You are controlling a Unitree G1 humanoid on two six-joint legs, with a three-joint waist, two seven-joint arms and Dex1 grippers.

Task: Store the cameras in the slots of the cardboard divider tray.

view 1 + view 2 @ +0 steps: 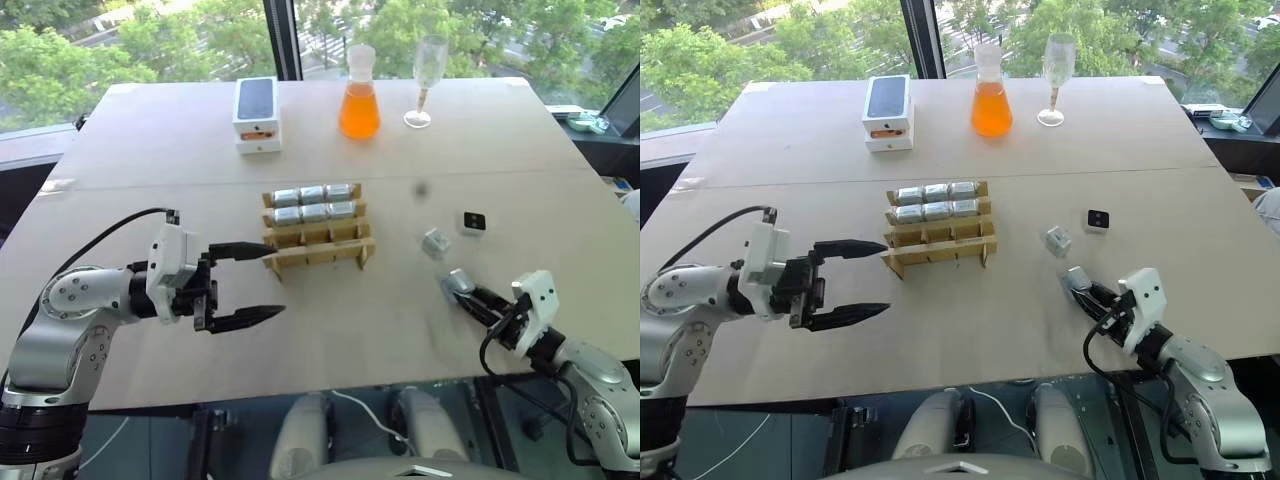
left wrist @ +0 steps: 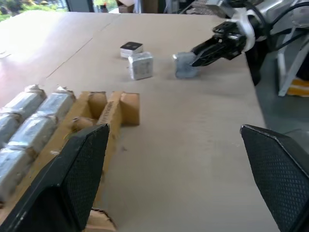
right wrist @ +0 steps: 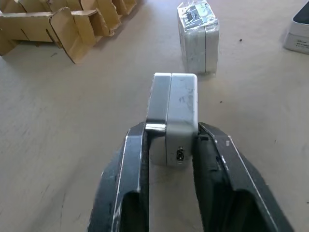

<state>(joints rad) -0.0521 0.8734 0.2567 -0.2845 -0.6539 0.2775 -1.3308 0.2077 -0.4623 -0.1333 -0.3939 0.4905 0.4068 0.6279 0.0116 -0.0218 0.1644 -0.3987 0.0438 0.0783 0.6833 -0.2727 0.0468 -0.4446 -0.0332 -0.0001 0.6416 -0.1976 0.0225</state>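
Observation:
The cardboard divider tray (image 1: 340, 250) sits mid-table, its two far rows filled with several silver-grey cameras (image 1: 313, 203) and its near slots empty. My left gripper (image 1: 275, 281) hangs open just left of the tray's near corner, nothing between its fingers. On the table's right side, my right gripper (image 3: 172, 130) is shut on a camera (image 3: 179, 108), low over the table. Two loose cameras lie beyond it: a silver one (image 1: 434, 243) and one with its black face up (image 1: 474, 221). In the left wrist view the right gripper (image 2: 193, 60) shows with its camera (image 2: 182, 66).
A white phone box (image 1: 257, 112), a flask of orange liquid (image 1: 359, 98) and an empty wine glass (image 1: 428, 78) stand along the table's far side. Bare tabletop (image 1: 370, 320) lies between the tray and the near edge.

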